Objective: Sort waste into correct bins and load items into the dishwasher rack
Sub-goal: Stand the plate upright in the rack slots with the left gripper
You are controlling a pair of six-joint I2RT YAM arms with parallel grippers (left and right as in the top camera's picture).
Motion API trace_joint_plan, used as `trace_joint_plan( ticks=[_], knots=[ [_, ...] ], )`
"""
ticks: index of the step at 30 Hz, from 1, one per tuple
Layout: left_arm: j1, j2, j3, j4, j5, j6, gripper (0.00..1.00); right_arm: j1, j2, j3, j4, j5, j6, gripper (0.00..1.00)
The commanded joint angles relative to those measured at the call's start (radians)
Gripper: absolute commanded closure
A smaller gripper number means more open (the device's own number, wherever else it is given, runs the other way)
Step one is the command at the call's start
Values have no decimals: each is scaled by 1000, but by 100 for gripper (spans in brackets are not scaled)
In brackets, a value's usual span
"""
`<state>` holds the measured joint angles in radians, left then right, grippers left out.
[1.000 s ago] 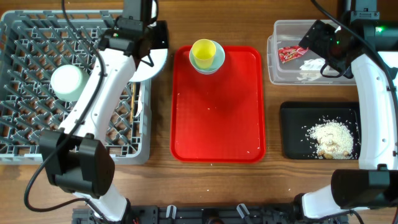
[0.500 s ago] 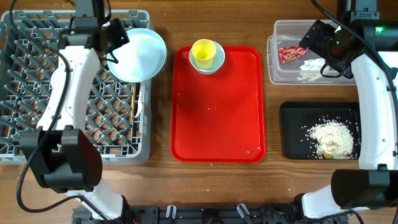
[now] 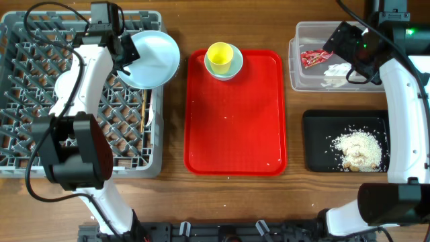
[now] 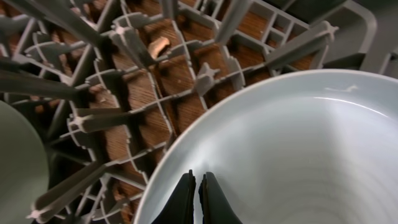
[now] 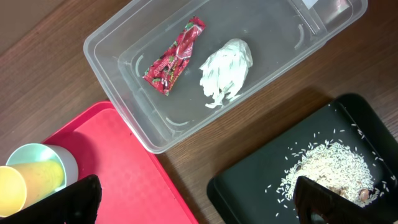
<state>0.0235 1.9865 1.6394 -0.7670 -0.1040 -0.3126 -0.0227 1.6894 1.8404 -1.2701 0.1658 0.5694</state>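
- While the left gripper (image 4: pixel 194 198) hangs shut and empty over the round pale blue plate (image 3: pixel 153 59), its fingers near the edge, the plate sits just left of the large red rectangular plastic tray (image 3: pixel 235 128); it overlaps the corner of the large square grey plastic dishwasher rack (image 3: pixel 27 67) nearest the tray.
- The rack lies left of the red tray; a thin wooden stick (image 3: pixel 143 107) rests in the rack along the side facing the tray; a small pale blue-green bowl (image 3: pixel 64 86) shows farther left in the rack, partly hidden by the arm.
- A small yellow cup (image 3: pixel 218 57) stands inside a second pale blue-green bowl (image 3: pixel 233 67) at the far edge of the red tray.
- The right gripper (image 5: pixel 199 200) hangs to the right of the red tray with its fingers spread wide, pinching nothing.
- The clear plastic rectangular tub (image 5: pixel 102 46) stands right of the tray's far end; it holds the small red printed wrapper (image 5: pixel 174 56) and the crumpled white scrap (image 5: pixel 227 71), lying near each other.
- The shallow black rectangular tray (image 3: pixel 312 144) lies right of the red tray's near end; the heap of beige crumbly food (image 3: pixel 356 148) rests in it.
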Motion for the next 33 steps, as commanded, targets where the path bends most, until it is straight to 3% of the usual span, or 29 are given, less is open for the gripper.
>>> trace_joint_plan(
  ticks=[1,23,33],
  knots=[
    [4,13,0,-9,-54,-10,96,2,-6,12,2,14,-17,0],
    [5,57,-72,26,112,-10,96,2,-6,12,2,14,-17,0],
    [24,25,-66,14,111,-10,96,2,-6,12,2,14,-18,0]
  ],
)
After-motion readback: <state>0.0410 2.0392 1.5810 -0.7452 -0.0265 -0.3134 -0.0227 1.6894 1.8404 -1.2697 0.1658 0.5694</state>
